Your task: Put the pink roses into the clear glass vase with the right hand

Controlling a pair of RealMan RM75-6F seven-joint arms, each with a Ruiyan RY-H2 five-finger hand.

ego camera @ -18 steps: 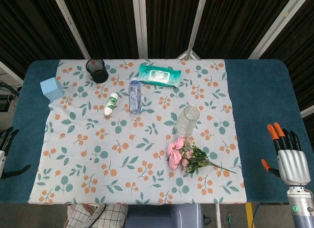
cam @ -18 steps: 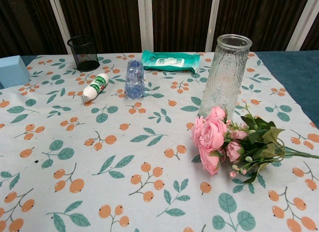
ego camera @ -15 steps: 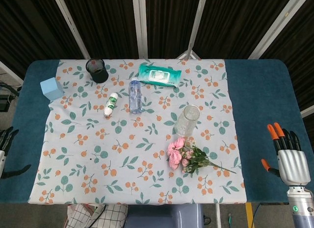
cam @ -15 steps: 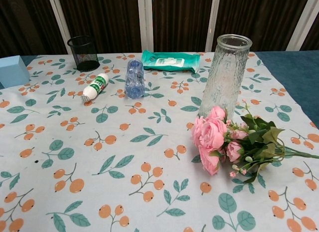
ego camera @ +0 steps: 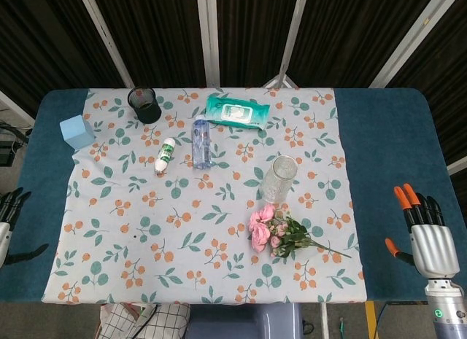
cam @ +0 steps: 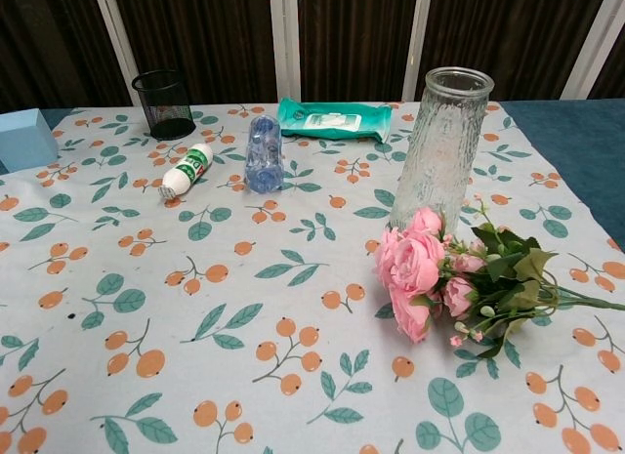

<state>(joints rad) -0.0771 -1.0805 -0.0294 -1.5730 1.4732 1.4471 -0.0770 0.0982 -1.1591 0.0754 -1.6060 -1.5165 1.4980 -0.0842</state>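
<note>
The pink roses (ego camera: pixel 267 228) (cam: pixel 418 270) lie on the flowered cloth with green stems pointing right, just in front of the clear glass vase (ego camera: pixel 277 179) (cam: pixel 443 149), which stands upright and empty. In the head view my right hand (ego camera: pixel 425 237) hangs at the table's right front corner, fingers spread and holding nothing, well to the right of the roses. At the left edge my left hand (ego camera: pixel 9 226) shows only partly, fingers apart and empty. Neither hand appears in the chest view.
A water bottle (ego camera: pixel 201 142) (cam: pixel 264 154), a small white bottle (ego camera: pixel 165 155) (cam: pixel 186 171), a black mesh cup (ego camera: pixel 144 104) (cam: pixel 163 103), a green wipes pack (ego camera: pixel 236 111) (cam: pixel 334 119) and a blue box (ego camera: pixel 76 131) (cam: pixel 23 139) sit toward the back and left.
My right hand has shifted slightly left. The roses and the vase have not moved; the left hand has shifted very slightly right.
</note>
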